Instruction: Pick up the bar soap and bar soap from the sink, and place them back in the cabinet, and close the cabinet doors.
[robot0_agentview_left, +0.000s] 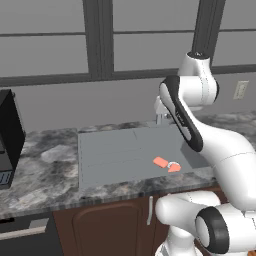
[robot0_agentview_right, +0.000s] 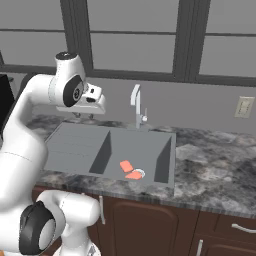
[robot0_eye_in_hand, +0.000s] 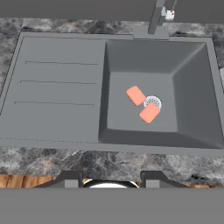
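Note:
Two small salmon-orange bar soaps lie on the floor of the grey sink (robot0_eye_in_hand: 61, 127) basin. The flat rectangular one (robot0_eye_in_hand: 135, 95) (robot0_agentview_right: 126, 165) (robot0_agentview_left: 160, 162) is just left of the drain. The other bar soap (robot0_eye_in_hand: 149, 113) (robot0_agentview_right: 133, 175) (robot0_agentview_left: 174, 167) lies partly over the drain's pale ring. My gripper (robot0_eye_in_hand: 109, 180) (robot0_agentview_right: 84, 115) hangs high above the sink's drainboard side, looking down. It is open with nothing between its fingertips (robot0_eye_in_hand: 70, 179). The cabinet and the cabinet doors are below the counter.
A slim silver tap (robot0_agentview_right: 136, 102) (robot0_eye_in_hand: 156, 17) stands at the sink's back edge. Speckled stone counter (robot0_agentview_right: 215, 160) surrounds the sink. A black appliance (robot0_agentview_left: 7, 135) sits at the far left. Brown arched-panel doors (robot0_agentview_right: 150, 225) run below the counter. Windows fill the back wall.

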